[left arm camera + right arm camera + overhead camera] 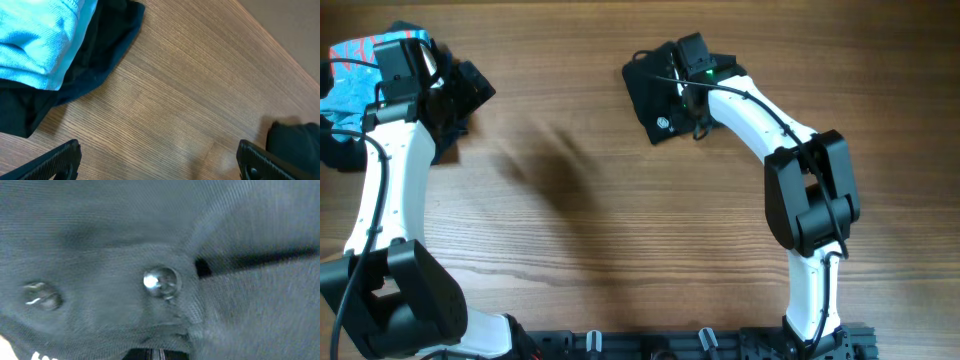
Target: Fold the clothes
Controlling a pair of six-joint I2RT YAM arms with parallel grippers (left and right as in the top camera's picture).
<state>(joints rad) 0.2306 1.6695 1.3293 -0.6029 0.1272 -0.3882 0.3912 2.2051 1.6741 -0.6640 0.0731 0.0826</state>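
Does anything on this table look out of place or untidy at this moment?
The folded black garment lies at an angle to the table edge, under the right claw; its fabric fills the right wrist view. At the far left, a light-blue garment lies folded on dark cloth.

Black T-shirt [650, 100], folded into a small rumpled square, white logo up, far-centre on the wooden tabletop [620, 230].

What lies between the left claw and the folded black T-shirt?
Only bare wooden table, faintly shadowed, up to the black T-shirt; the overhead view shows it.
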